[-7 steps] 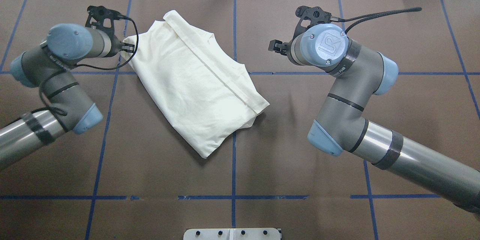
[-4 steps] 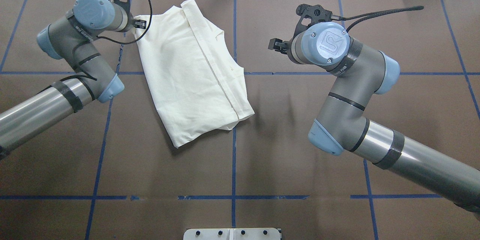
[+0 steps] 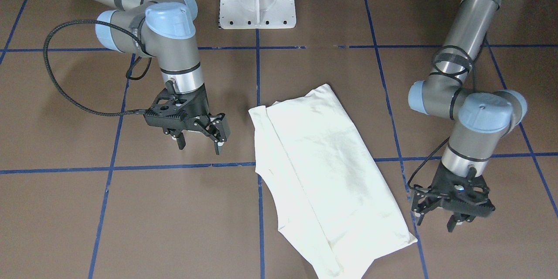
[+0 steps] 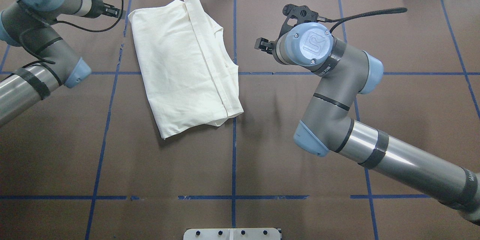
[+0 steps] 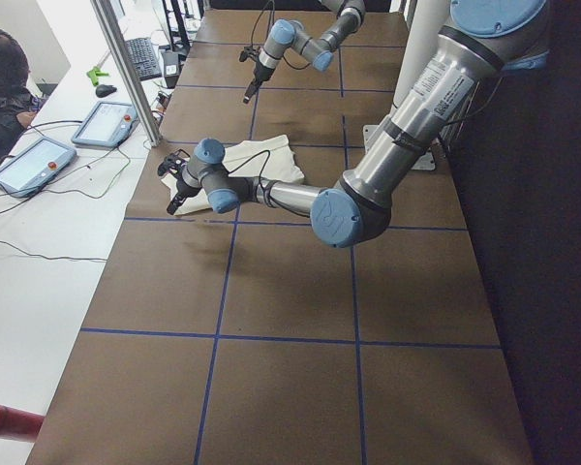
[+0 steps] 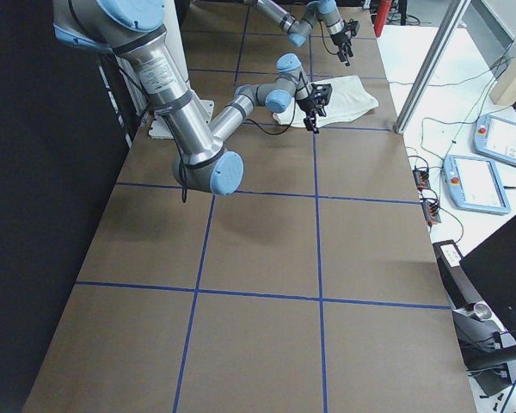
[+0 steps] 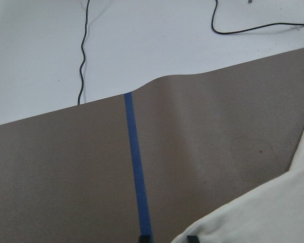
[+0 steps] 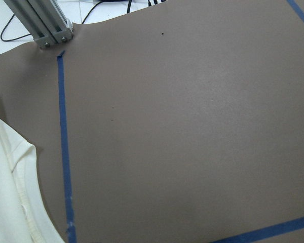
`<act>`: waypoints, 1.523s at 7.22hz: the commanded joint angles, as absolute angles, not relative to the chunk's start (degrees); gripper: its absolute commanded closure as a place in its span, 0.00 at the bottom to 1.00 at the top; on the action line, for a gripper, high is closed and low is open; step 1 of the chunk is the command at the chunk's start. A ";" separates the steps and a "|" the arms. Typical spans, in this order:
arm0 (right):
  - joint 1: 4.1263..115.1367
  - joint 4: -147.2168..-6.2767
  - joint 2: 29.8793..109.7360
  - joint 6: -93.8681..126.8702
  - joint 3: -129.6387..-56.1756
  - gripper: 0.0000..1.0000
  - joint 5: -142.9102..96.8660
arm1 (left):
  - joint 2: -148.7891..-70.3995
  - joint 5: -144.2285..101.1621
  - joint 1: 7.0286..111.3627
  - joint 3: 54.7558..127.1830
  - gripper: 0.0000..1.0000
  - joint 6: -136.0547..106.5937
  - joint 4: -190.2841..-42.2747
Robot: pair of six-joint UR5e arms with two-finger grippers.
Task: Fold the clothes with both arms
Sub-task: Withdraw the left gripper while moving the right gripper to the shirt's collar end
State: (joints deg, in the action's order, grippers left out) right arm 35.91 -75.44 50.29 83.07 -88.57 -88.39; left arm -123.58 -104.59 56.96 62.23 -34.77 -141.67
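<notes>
1. Exterior front-facing: the shirt (image 3: 327,174) lies flat on the bench (image 3: 109,226), folded into a long slab with its plain side up and no print showing. It sits between the two claws. The left claw (image 3: 435,222) has its fingers apart and empty, just beside the shirt's corner. The right claw (image 3: 199,143) also has its fingers apart and empty, with bare bench between it and the shirt.
2. Overhead exterior: the shirt (image 4: 183,67) has its long axis running from the bench's far edge back toward the robot, slightly slanted. The left claw (image 4: 112,10) is at the far corner, so the shirt lies inboard of it and robot-ward. The right claw (image 4: 262,44) has the shirt inboard of it, near but apart.
3. Exterior left: the shirt (image 5: 271,160) lies just beyond the left claw (image 5: 174,189). Claw state can't be read here.
4. Exterior right: the shirt (image 6: 348,95) lies just past the right claw (image 6: 314,112).
5. Left wrist-mounted: the shirt (image 7: 263,217) corner is right by one fingertip, with nothing between the tips.
6. Right wrist-mounted: only the shirt (image 8: 10,187) edge shows, off to one side. No fingers are in view.
7. Judgement: the left arm is nearer; the right must close in first.
</notes>
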 commanded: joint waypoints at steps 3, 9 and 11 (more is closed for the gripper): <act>32.44 -75.32 39.64 88.15 -74.71 0.40 -88.24 | -120.06 -107.49 57.83 66.01 0.00 -33.49 -142.73; 29.62 -67.68 40.78 88.42 -71.03 0.43 -86.23 | -119.62 -107.49 57.74 66.01 0.00 -33.57 -142.91; 29.09 -67.76 40.70 88.50 -70.40 0.46 -85.61 | -119.62 -107.49 57.74 66.01 0.00 -33.57 -142.91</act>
